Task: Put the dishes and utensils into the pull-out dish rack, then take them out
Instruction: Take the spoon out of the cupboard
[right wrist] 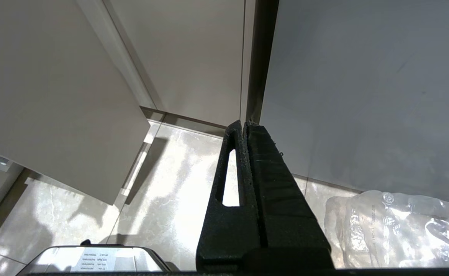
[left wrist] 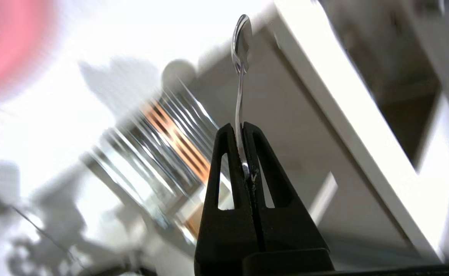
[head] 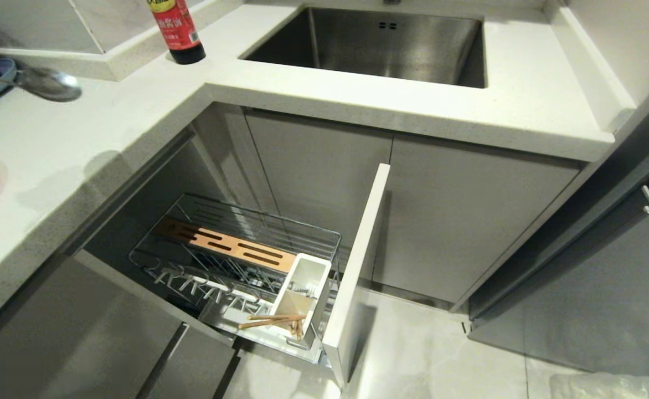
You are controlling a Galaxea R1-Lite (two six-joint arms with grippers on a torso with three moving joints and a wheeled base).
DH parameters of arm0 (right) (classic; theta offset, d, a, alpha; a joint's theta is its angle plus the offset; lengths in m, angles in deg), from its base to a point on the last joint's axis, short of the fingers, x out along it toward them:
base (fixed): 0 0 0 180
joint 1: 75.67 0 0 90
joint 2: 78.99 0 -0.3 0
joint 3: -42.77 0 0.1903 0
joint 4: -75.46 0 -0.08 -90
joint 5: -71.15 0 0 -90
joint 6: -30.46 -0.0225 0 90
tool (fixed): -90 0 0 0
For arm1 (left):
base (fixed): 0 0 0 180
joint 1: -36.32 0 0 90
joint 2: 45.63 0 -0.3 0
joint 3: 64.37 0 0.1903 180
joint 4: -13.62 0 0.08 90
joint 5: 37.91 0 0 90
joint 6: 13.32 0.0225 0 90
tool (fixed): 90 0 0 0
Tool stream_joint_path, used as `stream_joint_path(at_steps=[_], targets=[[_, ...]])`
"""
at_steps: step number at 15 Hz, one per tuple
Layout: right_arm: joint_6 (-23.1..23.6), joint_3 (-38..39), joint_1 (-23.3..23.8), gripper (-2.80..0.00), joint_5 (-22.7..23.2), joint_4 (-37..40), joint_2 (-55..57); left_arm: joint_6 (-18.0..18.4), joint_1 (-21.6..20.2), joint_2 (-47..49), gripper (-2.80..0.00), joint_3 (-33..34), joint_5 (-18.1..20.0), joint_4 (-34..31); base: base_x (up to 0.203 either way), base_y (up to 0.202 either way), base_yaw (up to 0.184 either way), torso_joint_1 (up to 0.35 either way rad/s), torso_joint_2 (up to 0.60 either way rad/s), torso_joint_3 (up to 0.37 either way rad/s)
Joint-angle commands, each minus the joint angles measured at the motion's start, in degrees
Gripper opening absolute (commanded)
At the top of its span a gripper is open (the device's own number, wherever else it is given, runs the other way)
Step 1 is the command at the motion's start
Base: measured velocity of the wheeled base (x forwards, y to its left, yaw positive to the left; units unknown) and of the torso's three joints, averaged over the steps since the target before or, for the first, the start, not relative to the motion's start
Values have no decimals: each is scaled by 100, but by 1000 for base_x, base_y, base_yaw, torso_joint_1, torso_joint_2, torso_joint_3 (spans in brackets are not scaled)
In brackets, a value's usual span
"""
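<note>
The left gripper (left wrist: 243, 132) pinches the spoon (left wrist: 241, 50) by its handle, above the counter near the pull-out dish rack (head: 236, 260). The thin grip could let it swing or slip. The right gripper (right wrist: 244, 126) hangs closed, empty.

Head view downward over rack (head: 236, 260)

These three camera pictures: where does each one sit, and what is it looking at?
Head view: high up, looking down at the pull-out dish rack, sink and chopsticks; no arm shows.
Left wrist view: behind the left gripper, shut on the spoon.
Right wrist view: behind the shut right gripper, facing floor and cabinet doors.
Shared: head and left wrist both show the rack.
</note>
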Motion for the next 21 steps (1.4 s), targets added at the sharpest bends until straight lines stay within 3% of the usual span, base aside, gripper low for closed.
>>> stream_joint_path(at_steps=[1, 6, 10, 14, 17, 19, 21], targets=[[-2, 0, -4, -280, 3, 0, 2, 206, -618, -271, -280, -175, -21, -25, 0, 0, 0, 0, 0, 0], [-2, 0, -4, -280, 3, 0, 4, 745, -2545, -536, -280, -270, -31, -20, 0, 0, 0, 0, 0, 0], [-2, 0, -3, -280, 3, 0, 4, 917, -4278, -562, -280, -228, 151, -3, 0, 0, 0, 0, 0, 0], [-2, 0, -4, -280, 3, 0, 4, 1115, -5906, -615, -280, -8, 1348, 55, 0, 0, 0, 0, 0, 0], [-2, 0, -4, -280, 3, 0, 3, 1403, -7301, -801, -280, 881, 2672, 728, 0, 0, 0, 0, 0, 0], [-2, 0, -4, -280, 3, 0, 4, 1602, -7773, -1032, -280, 1776, 3254, 1422, 0, 0, 0, 0, 0, 0], [-2, 0, -4, -280, 3, 0, 4, 1776, -8116, -1189, -280, 2545, 3572, 2084, 0, 0, 0, 0, 0, 0]])
